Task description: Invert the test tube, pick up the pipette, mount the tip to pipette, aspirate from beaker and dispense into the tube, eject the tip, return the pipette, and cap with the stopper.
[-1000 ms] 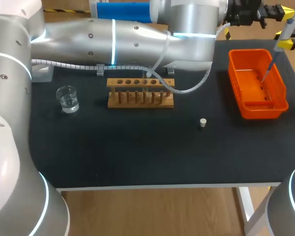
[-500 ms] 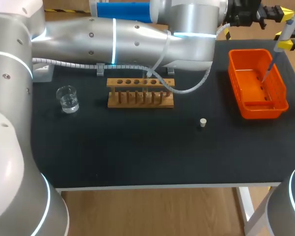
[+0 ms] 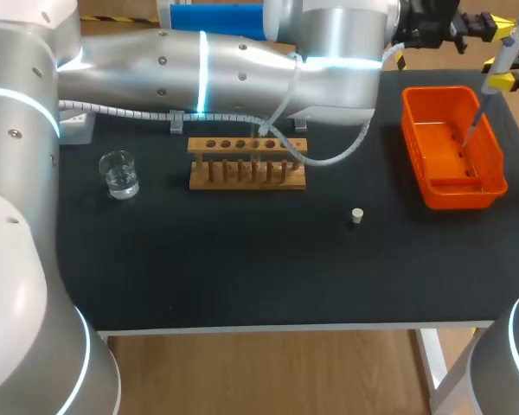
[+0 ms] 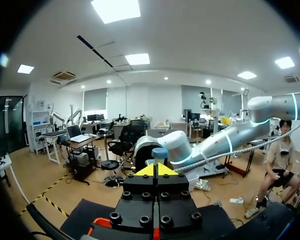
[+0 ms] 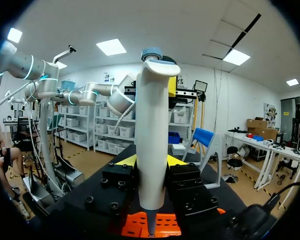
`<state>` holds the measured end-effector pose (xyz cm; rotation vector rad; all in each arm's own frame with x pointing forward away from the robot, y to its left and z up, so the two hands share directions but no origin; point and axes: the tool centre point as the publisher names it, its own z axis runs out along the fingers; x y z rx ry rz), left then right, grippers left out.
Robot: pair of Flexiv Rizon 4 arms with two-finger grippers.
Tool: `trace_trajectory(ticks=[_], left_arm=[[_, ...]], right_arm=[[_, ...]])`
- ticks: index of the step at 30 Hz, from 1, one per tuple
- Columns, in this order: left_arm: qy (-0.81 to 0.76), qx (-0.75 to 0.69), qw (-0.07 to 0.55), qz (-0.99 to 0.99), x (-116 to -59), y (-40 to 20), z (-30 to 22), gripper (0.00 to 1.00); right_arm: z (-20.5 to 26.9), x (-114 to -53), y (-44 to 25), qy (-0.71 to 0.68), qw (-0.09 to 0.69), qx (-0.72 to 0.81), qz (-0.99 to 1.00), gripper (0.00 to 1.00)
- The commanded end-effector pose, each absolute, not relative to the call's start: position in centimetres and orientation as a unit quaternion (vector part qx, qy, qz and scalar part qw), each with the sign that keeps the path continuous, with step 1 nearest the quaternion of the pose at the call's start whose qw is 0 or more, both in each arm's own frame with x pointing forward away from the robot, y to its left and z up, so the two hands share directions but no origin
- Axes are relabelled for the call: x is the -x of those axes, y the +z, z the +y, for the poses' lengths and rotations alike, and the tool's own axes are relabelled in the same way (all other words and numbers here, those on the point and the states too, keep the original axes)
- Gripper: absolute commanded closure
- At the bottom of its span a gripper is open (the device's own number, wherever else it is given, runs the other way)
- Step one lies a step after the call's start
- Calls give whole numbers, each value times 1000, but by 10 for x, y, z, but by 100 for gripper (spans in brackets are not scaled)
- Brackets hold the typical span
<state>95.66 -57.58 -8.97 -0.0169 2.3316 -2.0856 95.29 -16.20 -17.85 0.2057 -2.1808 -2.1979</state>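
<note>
My right gripper point(image 5: 151, 161) is shut on the white pipette point(image 5: 151, 135), held upright at the table's far right. In the head view the pipette point(image 3: 504, 54) hangs with its thin tip point(image 3: 471, 125) over the orange bin point(image 3: 495, 186). My left arm crosses the back of the table, and its gripper point(image 4: 156, 170) is shut and empty, level with the pipette's blue top button point(image 4: 159, 152). A wooden tube rack point(image 3: 246, 162) stands mid-table, a glass beaker point(image 3: 119, 173) with clear liquid sits to its left, and a small pale stopper point(image 3: 356, 215) lies in front to the right.
The left arm's cable point(image 3: 346, 151) loops down across the rack's right end. The bin's rim point(image 5: 155, 225) shows below the pipette's tip in the right wrist view. Black table surface point(image 3: 242, 259) stretches in front of the rack.
Almost nothing differs: the left arm has shifted very slightly, and the pipette stays over the orange bin in the right gripper.
</note>
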Motion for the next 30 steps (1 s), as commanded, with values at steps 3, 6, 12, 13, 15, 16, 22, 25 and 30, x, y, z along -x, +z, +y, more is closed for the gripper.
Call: trace_trajectory(ticks=[3,6,12,13,15,16,22,25,30], left_arm=[[-666,9,13,746,-954,-101,-578,100],[-665,9,15,747,-954,-103,-578,100],[-660,9,18,751,-954,-108,-577,100],[-659,9,19,752,-954,-108,-577,100],[-658,9,20,752,-954,-110,-576,100],[-658,9,20,752,-954,-110,-576,100],[-656,8,20,754,-954,-113,-578,100],[-655,7,19,755,-954,-114,-580,100],[-654,7,17,756,-955,-116,-580,100]], right_arm=[[-163,-956,-173,-708,22,-69,-703,100],[-163,-956,-173,-708,22,-69,-703,100],[-163,-956,-173,-708,22,-69,-703,100],[-163,-956,-173,-708,22,-69,-703,100],[-163,-956,-173,-708,22,-69,-703,100],[-163,-956,-173,-708,22,-69,-703,100],[-163,-956,-173,-708,22,-69,-703,100],[-163,-956,-173,-708,22,-69,-703,100],[-163,-956,-173,-708,22,-69,-703,100]])
